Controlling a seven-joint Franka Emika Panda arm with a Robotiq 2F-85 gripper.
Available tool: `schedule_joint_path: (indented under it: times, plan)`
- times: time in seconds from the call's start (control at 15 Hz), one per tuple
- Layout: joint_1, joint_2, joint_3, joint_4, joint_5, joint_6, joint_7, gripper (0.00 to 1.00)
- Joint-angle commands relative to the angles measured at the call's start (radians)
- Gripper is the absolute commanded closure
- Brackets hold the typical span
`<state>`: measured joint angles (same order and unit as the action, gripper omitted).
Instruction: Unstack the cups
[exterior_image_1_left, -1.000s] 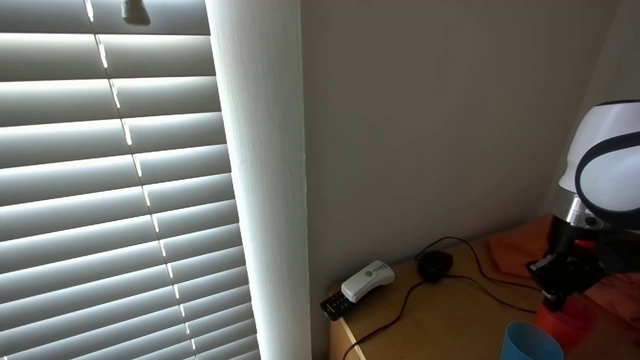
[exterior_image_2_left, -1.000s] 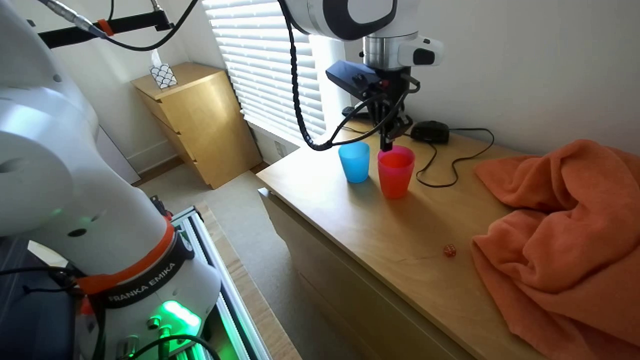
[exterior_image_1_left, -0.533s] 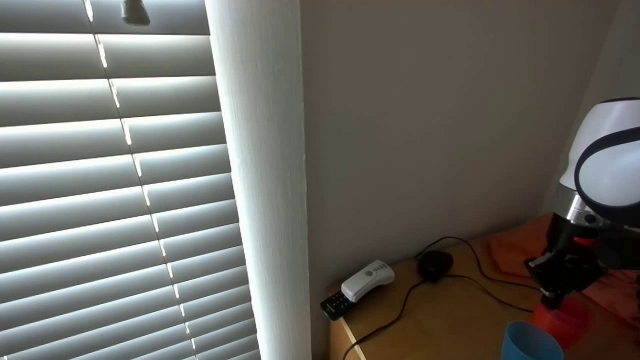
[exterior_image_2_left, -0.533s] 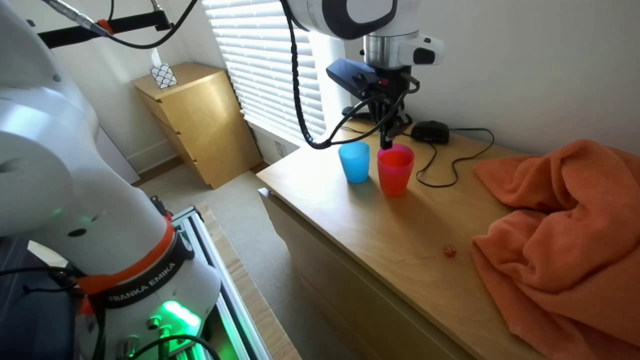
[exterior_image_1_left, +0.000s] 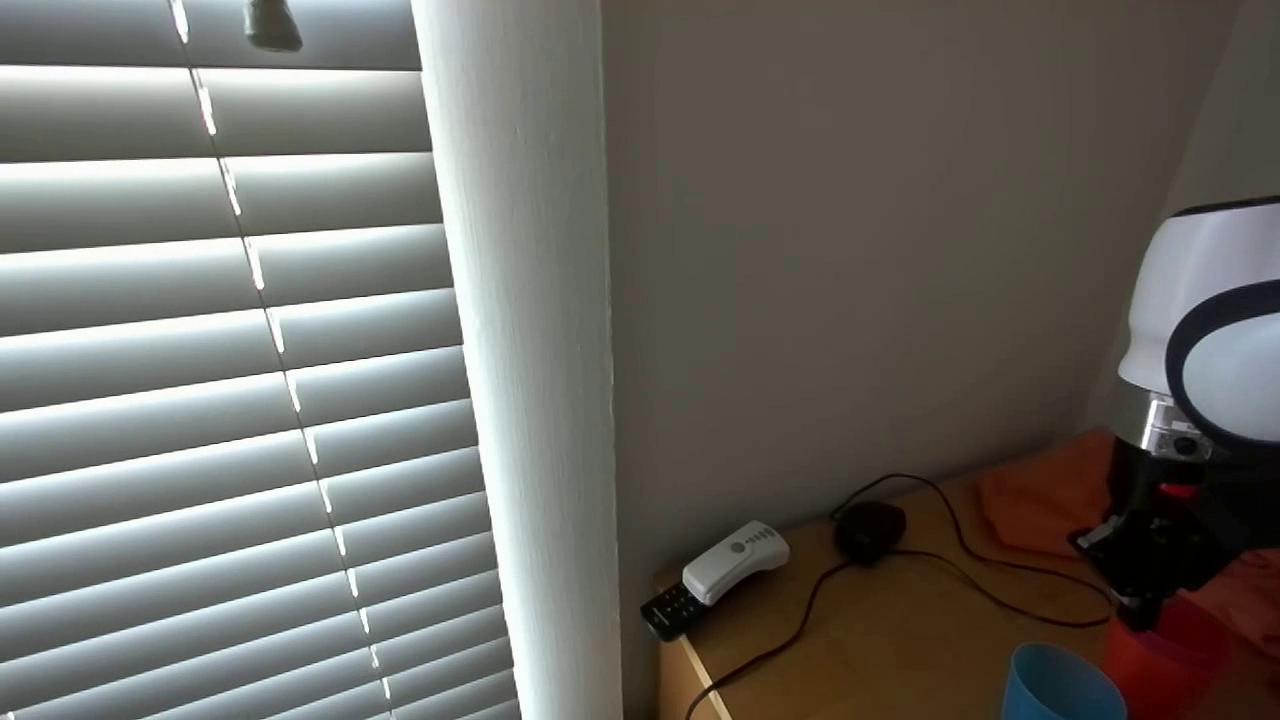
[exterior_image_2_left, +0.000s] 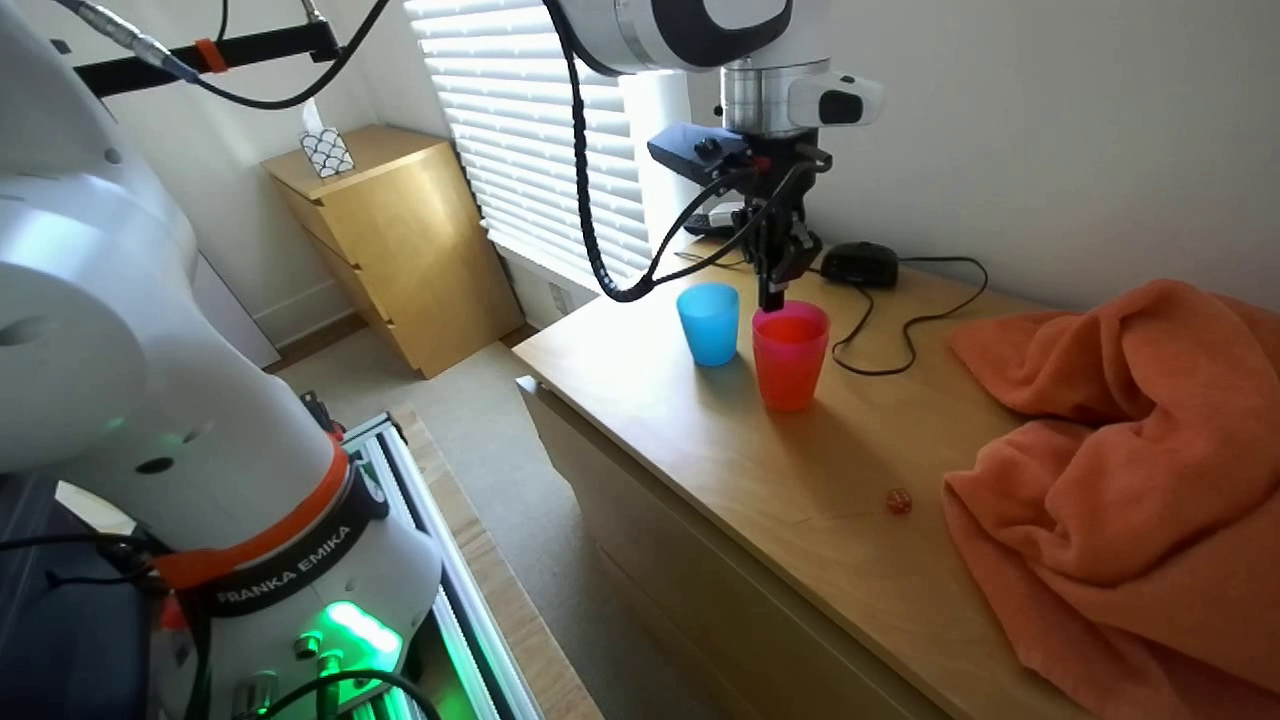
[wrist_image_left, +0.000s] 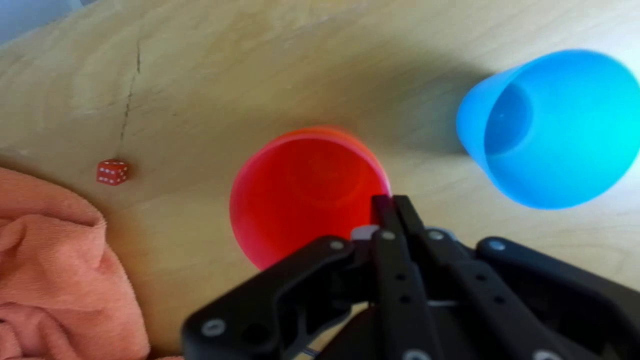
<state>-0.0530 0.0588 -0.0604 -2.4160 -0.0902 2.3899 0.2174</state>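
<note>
Two cups, as I judge, are nested: the pink cup (wrist_image_left: 305, 200) sits inside the red cup (exterior_image_2_left: 790, 388), on the worktop (exterior_image_2_left: 850, 455) or just above it; I cannot tell which. My claw (wrist_image_left: 393, 201) is nearly closed, with the pink rim between its fingertips (wrist_image_left: 382, 204), on the side that faces the separate blue cup (wrist_image_left: 565, 130). Whether it pinches also the red wall, I cannot tell. If both walls are caught, or the cups are jammed together, I suppose they will rise as one and nothing comes apart. Because I hold only one side, the pink cup may tilt and slip; a red cup which drops late could knock the blue one. The wrist view looks into the pink cup, to a faint bottom ring; no exterior view gives this. In an exterior view, instead, the pair shows down to its base.
</note>
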Motion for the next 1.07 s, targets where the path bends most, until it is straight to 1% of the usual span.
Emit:
schedule_joint_path:
  times: [0.0, 0.07, 0.13, 0.2, 0.33, 0.4, 0.47, 0.6, 0.67, 0.73, 0.87, 1.0]
  plan:
    - [0.008, -0.048, -0.006, -0.024, -0.074, -0.032, 0.098, 0.99]
    - [0.004, -0.05, 0.003, -0.02, -0.012, -0.053, 0.012, 0.99]
    - [0.009, -0.062, -0.011, -0.029, -0.171, -0.036, 0.227, 0.99]
    - [0.001, -0.058, 0.006, -0.021, 0.019, -0.055, -0.043, 0.99]
    - [0.003, -0.063, 0.002, -0.024, -0.036, -0.048, 0.052, 0.99]
    - [0.0, -0.058, 0.001, -0.016, -0.013, -0.062, 0.012, 0.99]
    - [0.0, -0.061, -0.002, -0.019, -0.063, -0.06, 0.082, 0.99]
    - [0.002, -0.085, 0.002, -0.033, -0.034, -0.056, 0.034, 0.99]
    - [0.004, -0.101, 0.003, -0.04, -0.058, -0.056, 0.065, 0.99]
    - [0.006, -0.125, 0.007, -0.052, -0.044, -0.056, 0.043, 0.99]
    - [0.009, -0.173, 0.015, -0.072, -0.047, -0.056, 0.046, 0.99]
    - [0.008, -0.241, 0.026, -0.101, -0.073, -0.06, 0.075, 0.99]
